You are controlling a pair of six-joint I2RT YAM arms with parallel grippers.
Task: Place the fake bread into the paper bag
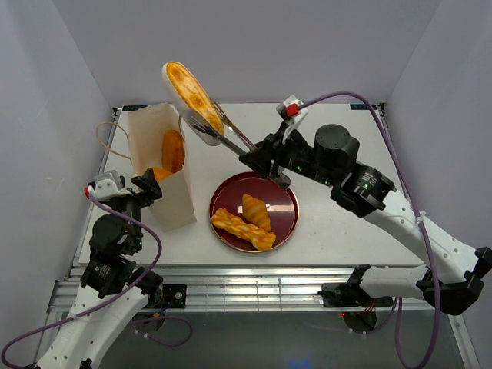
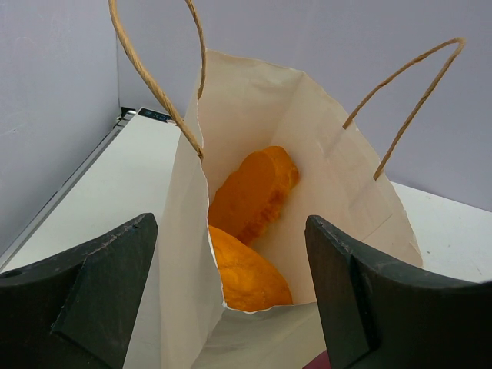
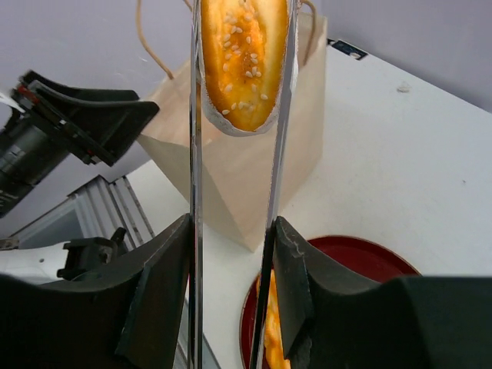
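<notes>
While tongs pinch a loaf, the right gripper clamps them.

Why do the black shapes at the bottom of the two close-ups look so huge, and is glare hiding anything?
Left wrist view: the left gripper looms because it sits right by the lens; the paper bag is evenly lit inside. Right wrist view: the right gripper looms likewise; the tongs glint, yet the seeded loaf is sharp. Top view: soft light, faint shadows.
</notes>
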